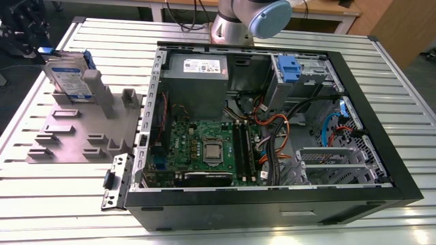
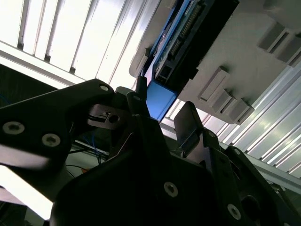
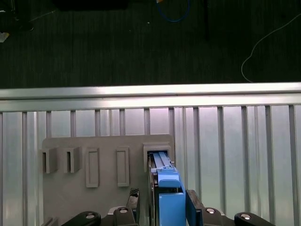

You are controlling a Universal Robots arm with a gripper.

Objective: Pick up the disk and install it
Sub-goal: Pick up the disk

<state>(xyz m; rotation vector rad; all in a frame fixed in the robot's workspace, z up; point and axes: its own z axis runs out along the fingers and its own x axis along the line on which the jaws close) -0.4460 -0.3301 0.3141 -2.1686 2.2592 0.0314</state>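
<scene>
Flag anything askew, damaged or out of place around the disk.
Nothing stands out. The disk stands on edge in a slot of the grey holder, and the open computer case beside it shows no visible damage.

A grey slotted holder (image 3: 101,193) lay on a ribbed aluminium table (image 3: 244,141). The disk (image 3: 168,188), framed in blue plastic, stood on edge in the holder's end slot, at twelve o'clock from the gripper (image 3: 165,207). More slots (image 3: 91,167) sat at the disk's nine o'clock. Beyond the table's far rail was dark floor (image 3: 94,42) with loose cables (image 3: 263,42).
</scene>
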